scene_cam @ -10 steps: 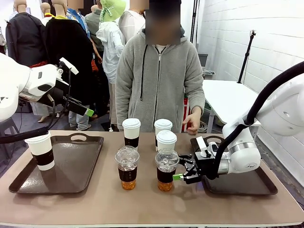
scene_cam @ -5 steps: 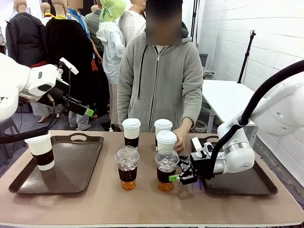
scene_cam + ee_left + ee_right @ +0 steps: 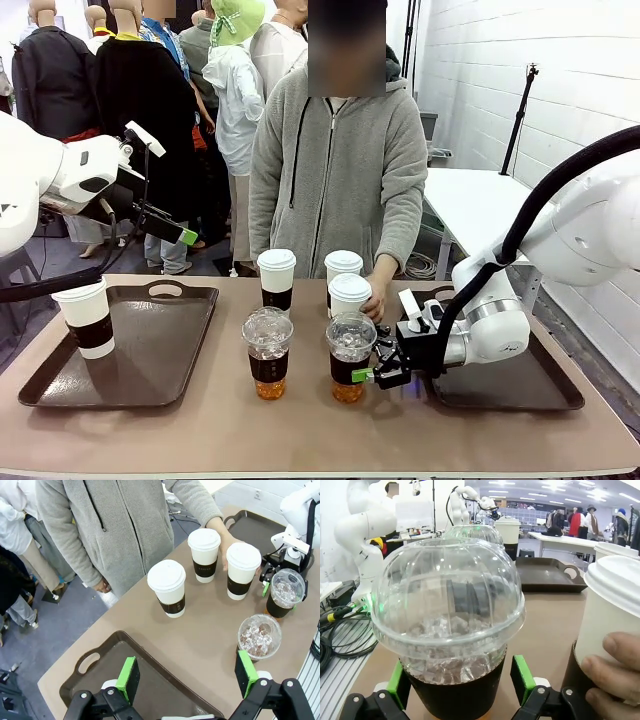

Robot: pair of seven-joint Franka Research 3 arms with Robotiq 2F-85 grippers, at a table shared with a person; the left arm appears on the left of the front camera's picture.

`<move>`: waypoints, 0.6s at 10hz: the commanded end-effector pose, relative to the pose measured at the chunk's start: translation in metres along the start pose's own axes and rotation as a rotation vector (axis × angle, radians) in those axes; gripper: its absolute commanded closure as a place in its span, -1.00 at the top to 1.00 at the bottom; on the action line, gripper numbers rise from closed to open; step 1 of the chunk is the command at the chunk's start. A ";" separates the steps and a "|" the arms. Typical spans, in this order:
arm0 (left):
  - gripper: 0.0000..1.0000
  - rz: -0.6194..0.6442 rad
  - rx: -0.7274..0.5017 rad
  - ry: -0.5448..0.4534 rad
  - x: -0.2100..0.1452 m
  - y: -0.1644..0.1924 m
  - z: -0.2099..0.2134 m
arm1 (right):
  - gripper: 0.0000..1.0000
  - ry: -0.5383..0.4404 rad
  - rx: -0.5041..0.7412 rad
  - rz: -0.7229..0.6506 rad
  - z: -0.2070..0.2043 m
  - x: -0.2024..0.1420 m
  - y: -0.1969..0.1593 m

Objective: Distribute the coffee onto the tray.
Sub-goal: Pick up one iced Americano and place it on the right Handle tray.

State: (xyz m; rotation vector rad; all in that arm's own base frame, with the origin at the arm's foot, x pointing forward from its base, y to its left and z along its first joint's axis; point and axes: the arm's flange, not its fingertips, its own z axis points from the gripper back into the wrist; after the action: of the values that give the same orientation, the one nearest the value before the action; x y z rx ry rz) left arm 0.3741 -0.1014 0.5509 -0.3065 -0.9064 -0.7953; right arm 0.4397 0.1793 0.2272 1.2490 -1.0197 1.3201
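- All six cups stand upright, long axes vertical, lids up.
- The right clear cup stands on the table between the trays, beside the left clear cup. Three white cups stand behind them.
- A fourth white cup stands on the left tray.
- The right gripper lies low and level, jaws spread, with its green pads flanking the right clear cup's dark sleeve.
- The left gripper hangs raised above the left tray, jaws spread and empty.
- A person's hand touches the front white cup.
- Clear cups: ribbed plastic domes, ice, amber liquid.
- White cups: paper, flat lids, dark sleeves.
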 end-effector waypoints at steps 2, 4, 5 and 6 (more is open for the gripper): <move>1.00 0.004 0.003 0.002 -0.001 0.001 0.000 | 1.00 0.000 0.000 0.001 0.000 0.000 0.000; 1.00 0.004 0.003 0.002 -0.001 0.001 0.000 | 1.00 0.000 0.000 0.001 0.000 0.000 0.000; 1.00 0.004 0.003 0.002 -0.001 0.001 0.000 | 1.00 0.000 0.000 0.001 0.000 0.000 0.000; 1.00 0.004 0.003 0.002 -0.001 0.001 0.000 | 1.00 0.000 0.000 0.001 0.000 0.000 0.000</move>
State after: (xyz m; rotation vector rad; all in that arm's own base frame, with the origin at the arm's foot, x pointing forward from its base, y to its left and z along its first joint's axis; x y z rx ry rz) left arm 0.3741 -0.1014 0.5509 -0.3065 -0.9064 -0.7953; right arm 0.4399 0.1786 0.2273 1.2476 -1.0205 1.3196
